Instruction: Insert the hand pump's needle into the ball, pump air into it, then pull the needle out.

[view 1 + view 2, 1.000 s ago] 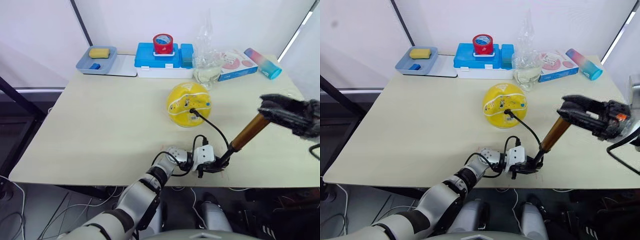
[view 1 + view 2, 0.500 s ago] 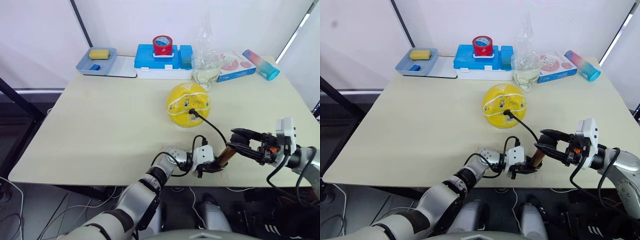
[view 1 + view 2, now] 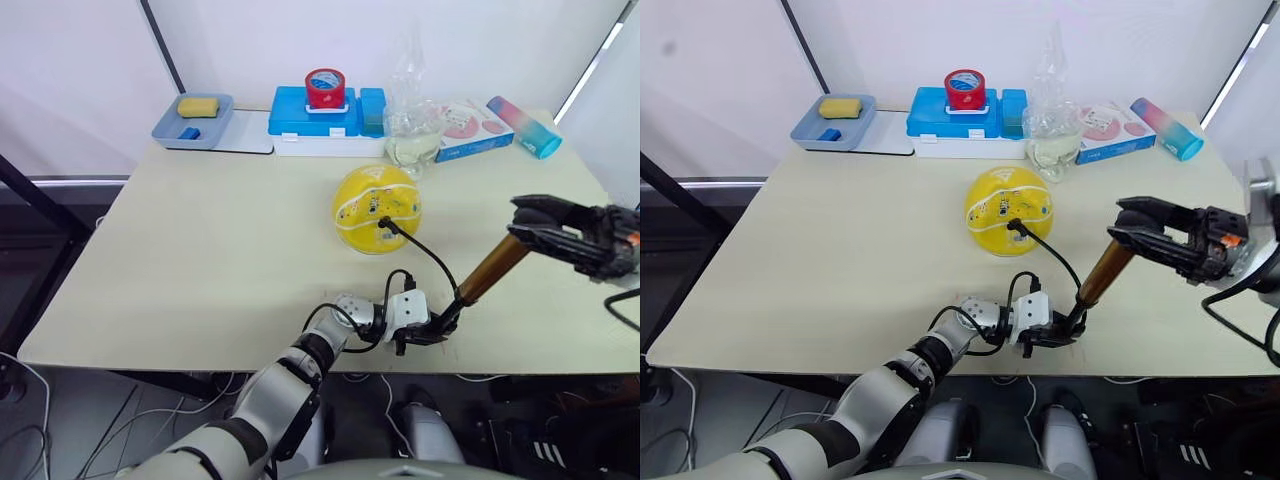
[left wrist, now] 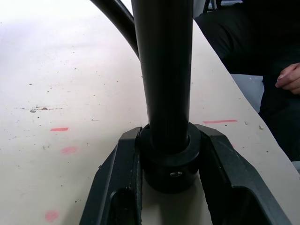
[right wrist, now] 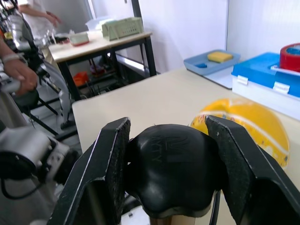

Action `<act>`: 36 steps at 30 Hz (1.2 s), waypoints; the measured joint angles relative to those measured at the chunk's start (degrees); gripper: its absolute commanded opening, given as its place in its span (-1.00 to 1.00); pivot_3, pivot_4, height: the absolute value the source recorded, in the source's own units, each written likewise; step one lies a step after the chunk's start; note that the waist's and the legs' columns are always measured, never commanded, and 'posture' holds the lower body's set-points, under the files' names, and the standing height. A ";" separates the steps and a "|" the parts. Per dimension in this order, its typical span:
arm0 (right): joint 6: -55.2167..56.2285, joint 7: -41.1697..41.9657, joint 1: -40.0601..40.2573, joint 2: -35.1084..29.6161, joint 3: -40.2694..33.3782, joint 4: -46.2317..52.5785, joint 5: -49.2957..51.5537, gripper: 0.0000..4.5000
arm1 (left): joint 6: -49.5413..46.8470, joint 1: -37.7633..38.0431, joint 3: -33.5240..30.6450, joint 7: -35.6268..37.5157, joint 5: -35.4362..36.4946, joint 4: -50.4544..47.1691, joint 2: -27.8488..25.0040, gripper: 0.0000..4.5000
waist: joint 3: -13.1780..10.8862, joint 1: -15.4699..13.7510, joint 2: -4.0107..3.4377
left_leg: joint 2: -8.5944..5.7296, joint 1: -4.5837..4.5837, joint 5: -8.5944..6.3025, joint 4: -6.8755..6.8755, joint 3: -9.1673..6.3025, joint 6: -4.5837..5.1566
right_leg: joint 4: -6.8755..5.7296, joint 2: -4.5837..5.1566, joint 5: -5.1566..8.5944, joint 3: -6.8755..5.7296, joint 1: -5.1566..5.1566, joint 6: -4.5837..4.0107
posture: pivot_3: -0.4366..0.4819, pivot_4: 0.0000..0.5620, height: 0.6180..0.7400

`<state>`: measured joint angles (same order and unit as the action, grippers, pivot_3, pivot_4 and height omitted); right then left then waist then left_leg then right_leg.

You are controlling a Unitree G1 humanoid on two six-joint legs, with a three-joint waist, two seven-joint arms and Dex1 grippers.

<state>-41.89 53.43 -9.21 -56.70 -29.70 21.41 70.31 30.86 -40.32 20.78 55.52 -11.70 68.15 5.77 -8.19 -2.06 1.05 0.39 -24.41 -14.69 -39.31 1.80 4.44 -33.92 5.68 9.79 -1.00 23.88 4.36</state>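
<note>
The left wrist view showed the left claw (image 4: 169, 187) clenched around the hand pump (image 3: 492, 268) base; the right wrist view showed the right claw (image 5: 169, 176) grasping its black handle. The gold barrel slanted up beside the ball (image 3: 377, 209), yellow and saggy mid-counter (image 3: 200, 250), hose plugged into it.

Ball (image 3: 377, 209) sits mid-table (image 3: 200, 260); pump (image 3: 480, 281) slants up before it to the right, hose (image 3: 425, 250) between them; tray (image 3: 193, 119), box (image 3: 325, 122), tape roll (image 3: 326, 87) behind.
</note>
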 measured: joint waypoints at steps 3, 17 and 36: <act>-3.06 -1.36 -1.40 -1.31 -0.37 0.00 1.93 -0.09 | 0.17 -0.05 0.00 0.20 0.05 -0.03 -0.03 -0.48 | 0.00 -0.02 -0.01 | 0.00 -0.10 0.00 0.00 -0.01 0.00 | 0.01 0.02 0.00 0.00 0.08 -0.01 | -0.05 -0.47 0.99; 12.44 0.56 9.26 9.29 14.33 3.07 -20.31 -0.09 | 0.19 -0.02 0.05 -0.24 -0.13 0.39 -0.20 -0.48 | 0.19 0.08 0.14 | 0.02 0.04 0.00 -0.03 -0.04 0.00 | -0.03 -0.12 0.01 0.00 -0.02 0.01 | -0.05 -0.47 0.99; 2.52 1.56 1.80 2.99 4.49 0.88 -6.37 -0.09 | 0.05 -0.07 0.03 -0.07 -0.07 0.03 -0.22 -0.48 | 0.10 0.06 -0.01 | 0.02 0.02 0.00 -0.02 -0.02 0.00 | -0.03 -0.08 -0.02 0.02 -0.01 -0.03 | -0.05 -0.47 0.99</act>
<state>-39.37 54.99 -7.41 -53.71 -25.21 22.29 63.94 30.91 -40.39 20.80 55.46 -11.77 68.18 5.54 -8.10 -2.00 1.05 0.41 -24.39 -14.69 -39.33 1.77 4.44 -33.94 5.60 9.78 -0.98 23.87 4.33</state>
